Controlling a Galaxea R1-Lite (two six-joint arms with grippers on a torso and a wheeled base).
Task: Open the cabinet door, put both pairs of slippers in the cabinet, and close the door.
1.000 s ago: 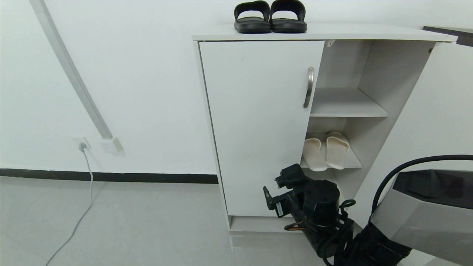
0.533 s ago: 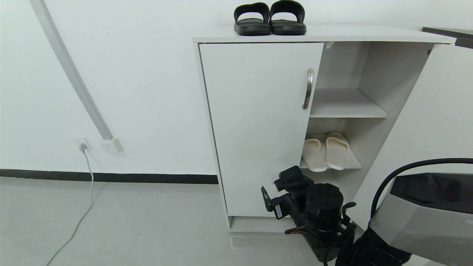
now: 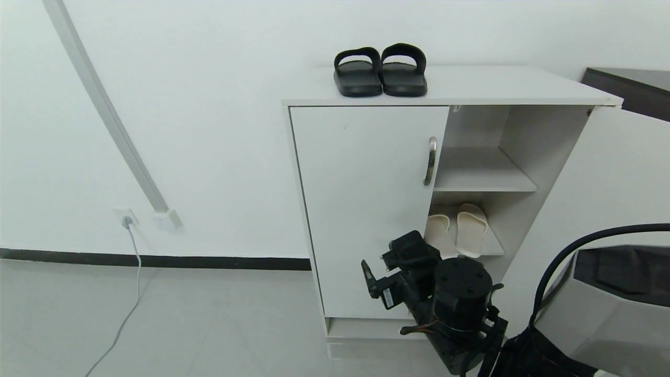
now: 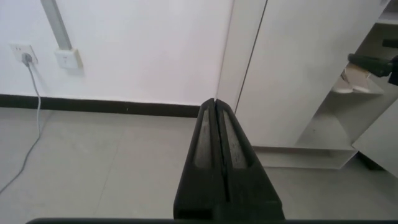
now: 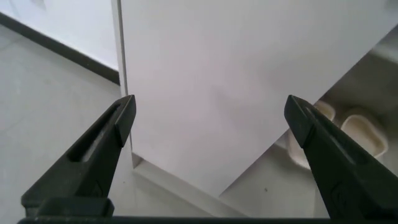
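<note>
A: From the head view: black slippers (image 3: 380,70) side by side on top of the cabinet (image 3: 523,86), above the shut left door (image 3: 366,209), back toward the wall. Cream slippers (image 3: 456,230) already on the lower shelf (image 3: 496,248) in the right half, with the right door (image 3: 612,183) swung wide.

B: And the right end effector (image 3: 378,260)?

A: Low, in front of the left door's bottom corner, just left of the cream pair. Empty, fingers spread.

B: Left wrist view next?

A: Left end effector (image 4: 215,109) pressed together with nothing between, aimed at the floor (image 4: 93,168) left of the cabinet.

B: Right wrist view?

A: Fingers far apart, framing the left door's face, with the cream slippers beyond on their shelf.

B: Handling of the black pair?

A: Probably light foam or rubber, soft enough to flex, not fragile. Best pinched across a strap, or by both inner edges clamped together to lift the pair at once. Possibly slick on that smooth top, so a firm squeeze before lifting.
</note>
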